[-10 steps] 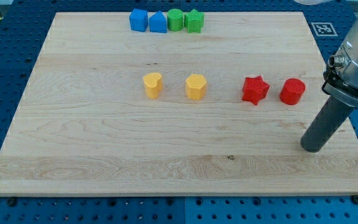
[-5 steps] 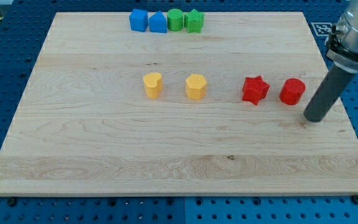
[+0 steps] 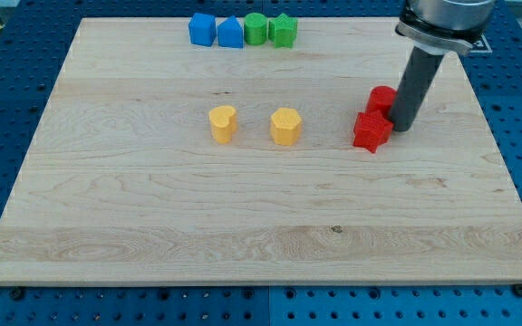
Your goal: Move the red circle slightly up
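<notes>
Board [image 3: 152, 208]: tip [image 3: 401, 126] against red circle [image 3: 381, 100]

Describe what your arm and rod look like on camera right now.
My arm ends in a straight, dark grey cylindrical rod, plain and unmarked, running down to my tip. Above it sits a wider silver-grey metal collar with a black ring at its lower edge. No cables or labels show; the rest of the arm is out of frame.

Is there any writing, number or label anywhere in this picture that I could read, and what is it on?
No readable words, numbers or brand names show anywhere.
The wooden board and all the coloured blocks are unmarked.
My tip sits against the red circle, on its right in the view; the rod carries no label.
</notes>
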